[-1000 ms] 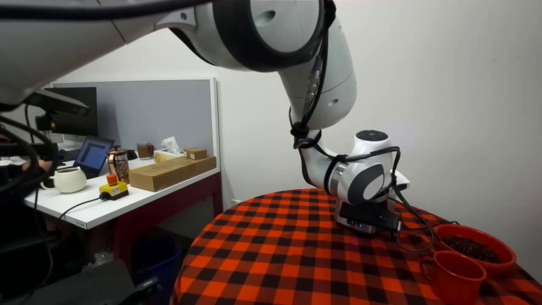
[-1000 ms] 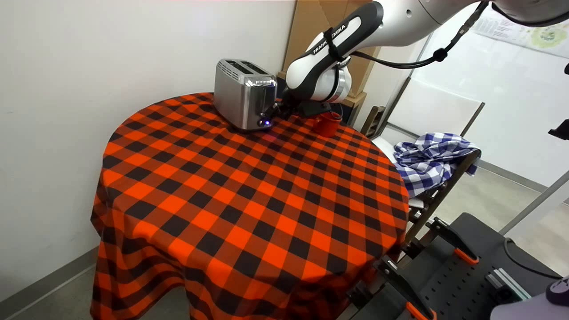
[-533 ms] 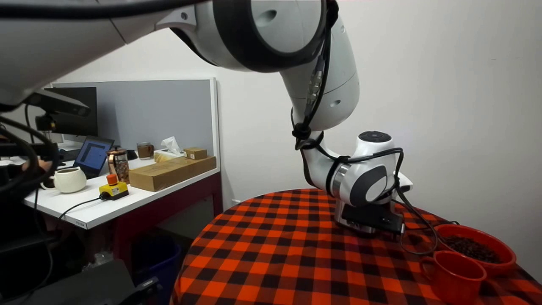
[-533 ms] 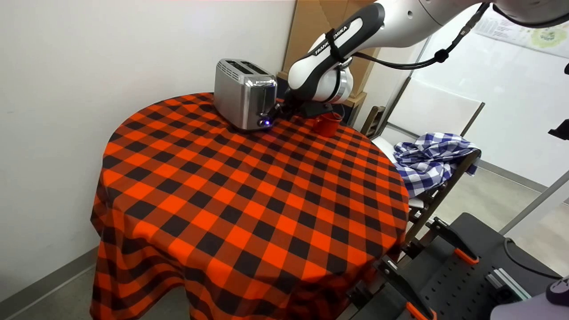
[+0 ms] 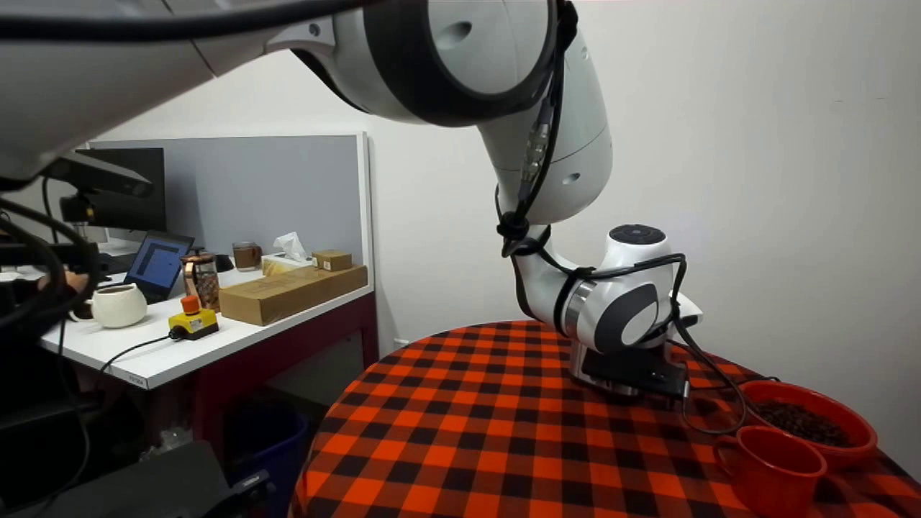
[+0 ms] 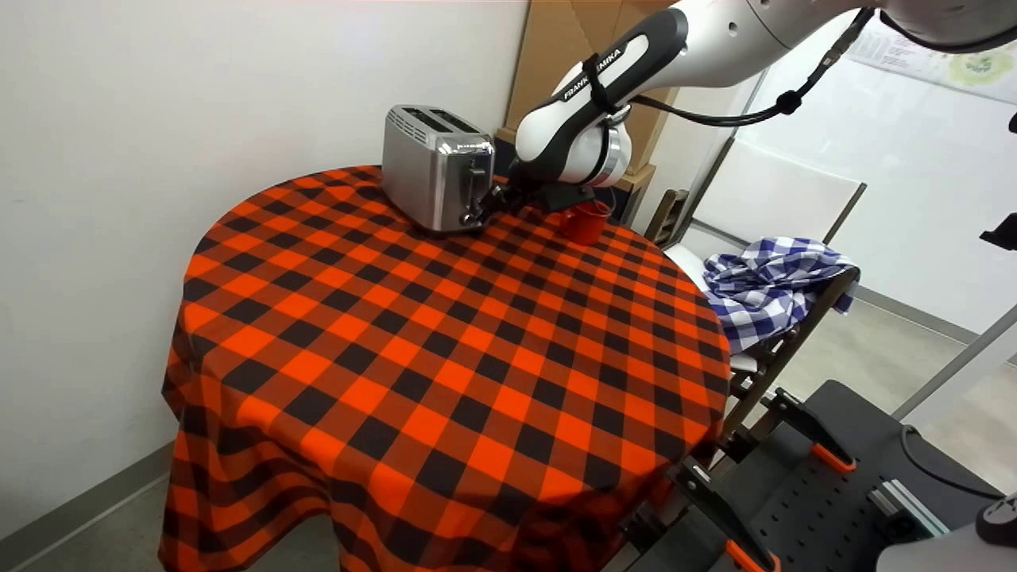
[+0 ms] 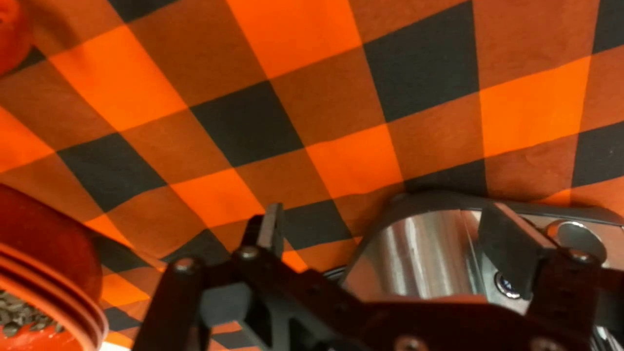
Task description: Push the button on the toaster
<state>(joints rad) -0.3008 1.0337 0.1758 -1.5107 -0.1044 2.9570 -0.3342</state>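
Observation:
The silver toaster [image 6: 421,175] stands at the back of the checked table, with a lever [image 6: 477,171] high on its end face and a knob [image 6: 470,218] low down. In an exterior view the toaster [image 5: 578,358] is mostly hidden behind the arm. My gripper [image 6: 494,205] is at the toaster's end face, low by the knob. In the wrist view the gripper [image 7: 392,236] is open and empty. Its right finger partly covers a small round button [image 7: 507,286] on the toaster [image 7: 419,253]; I cannot tell if they touch. The left finger is over the cloth.
A red bowl of dark beans [image 5: 853,429] and a red mug [image 5: 781,471] stand near the gripper's side of the toaster. A cable [image 5: 709,430] hangs from the wrist. A wall is behind the toaster. A chair with a blue checked cloth [image 6: 767,286] stands beside the table.
The blue light low on the toaster's end face has gone out. The toaster's lever now shows high on the end face. The arm has shifted very slightly away from the toaster.

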